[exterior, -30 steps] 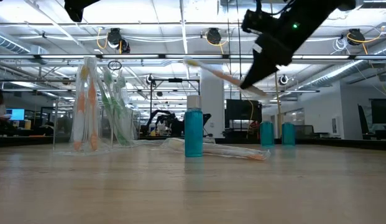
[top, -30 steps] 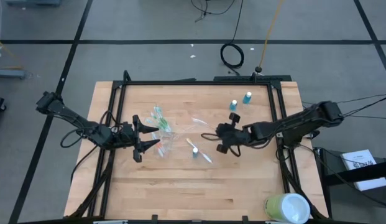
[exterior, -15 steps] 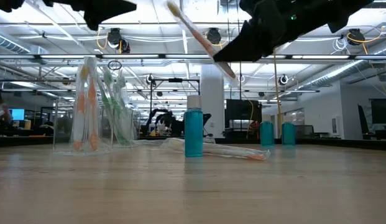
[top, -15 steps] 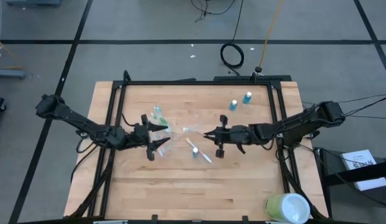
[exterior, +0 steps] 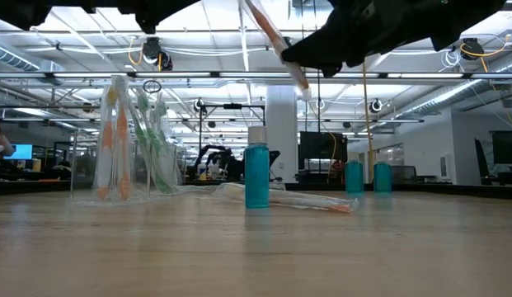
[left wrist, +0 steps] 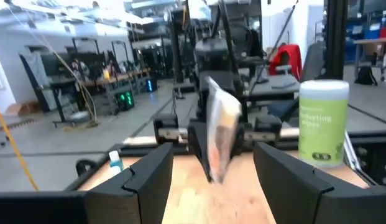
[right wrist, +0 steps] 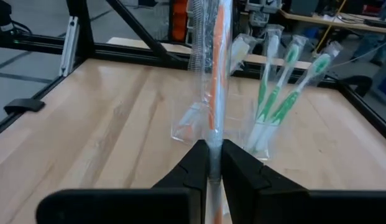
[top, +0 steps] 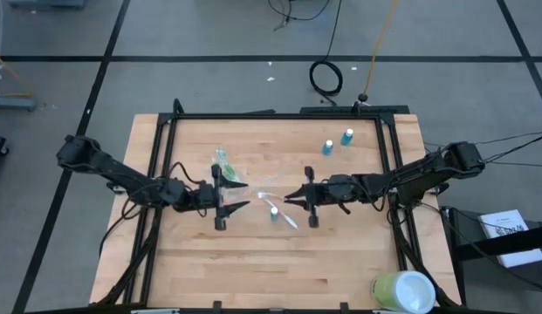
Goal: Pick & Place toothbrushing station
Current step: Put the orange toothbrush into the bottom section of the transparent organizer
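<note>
The right fingers (right wrist: pixel 210 163) are clamped on a wrapped toothbrush (right wrist: pixel 211 68) held above the desk, its long axis pointing ahead toward the cup (right wrist: pixel 242 124). Beyond it, the left fingers (top: pixel 225 198) are spread, empty.

The left gripper (top: pixel 229 197) has slid toward 3 o'clock, closing on the held toothbrush. The right gripper (top: pixel 292 197) has moved toward 9 o'clock, and its wrapped toothbrush (exterior: pixel 274 40) has swung from a shallow tilt to steeper and higher.

Right tool (exterior: pixel 301 59) grips a wrapped toothbrush (exterior: pixel 272 37) overhead
</note>
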### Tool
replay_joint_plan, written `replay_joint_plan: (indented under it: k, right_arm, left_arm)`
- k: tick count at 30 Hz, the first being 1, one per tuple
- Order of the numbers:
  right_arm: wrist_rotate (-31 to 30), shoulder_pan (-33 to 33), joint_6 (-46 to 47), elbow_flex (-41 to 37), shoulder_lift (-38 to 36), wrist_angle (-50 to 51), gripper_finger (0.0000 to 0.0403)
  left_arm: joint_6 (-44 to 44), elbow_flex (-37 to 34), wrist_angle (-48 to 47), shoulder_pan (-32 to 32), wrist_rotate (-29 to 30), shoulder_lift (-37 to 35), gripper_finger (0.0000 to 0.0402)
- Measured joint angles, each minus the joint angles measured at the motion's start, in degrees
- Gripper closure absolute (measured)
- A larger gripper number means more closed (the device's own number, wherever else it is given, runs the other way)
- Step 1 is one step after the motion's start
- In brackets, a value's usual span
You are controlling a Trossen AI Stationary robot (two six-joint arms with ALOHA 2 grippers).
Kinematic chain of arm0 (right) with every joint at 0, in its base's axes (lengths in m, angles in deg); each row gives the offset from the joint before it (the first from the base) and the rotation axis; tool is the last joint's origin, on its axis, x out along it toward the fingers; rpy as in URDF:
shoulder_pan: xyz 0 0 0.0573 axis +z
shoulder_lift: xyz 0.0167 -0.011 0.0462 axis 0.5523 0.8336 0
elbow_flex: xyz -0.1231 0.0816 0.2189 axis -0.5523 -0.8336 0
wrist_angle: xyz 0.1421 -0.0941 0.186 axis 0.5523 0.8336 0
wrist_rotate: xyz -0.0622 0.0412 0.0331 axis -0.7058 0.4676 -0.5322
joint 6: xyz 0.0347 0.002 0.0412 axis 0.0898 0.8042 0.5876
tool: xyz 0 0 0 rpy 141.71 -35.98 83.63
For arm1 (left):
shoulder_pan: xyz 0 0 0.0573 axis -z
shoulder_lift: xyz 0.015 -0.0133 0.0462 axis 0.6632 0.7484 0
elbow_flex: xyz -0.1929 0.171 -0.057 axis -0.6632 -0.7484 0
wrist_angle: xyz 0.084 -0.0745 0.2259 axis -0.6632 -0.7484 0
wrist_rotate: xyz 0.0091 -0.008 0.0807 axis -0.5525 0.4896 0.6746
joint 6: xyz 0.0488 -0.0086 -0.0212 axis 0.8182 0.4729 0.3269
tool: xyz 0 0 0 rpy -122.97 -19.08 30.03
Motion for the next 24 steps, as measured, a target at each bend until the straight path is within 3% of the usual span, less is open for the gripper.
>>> replay_joint_plan:
  k: [9, 24]
  right_arm:
    - [1.04, 0.00, 0.02, 0.00, 0.00, -0.23, 0.0379]
    - [1.04, 0.15, 0.22, 0.02, 0.00, -0.28, 0.0377]
  left_arm:
    - [0.63, 0.04, 7.48, -1.99, -7.49, 4.08, 0.0172]
    - [-1.91, 0.60, 16.48, -5.42, -10.59, 10.22, 0.0172]
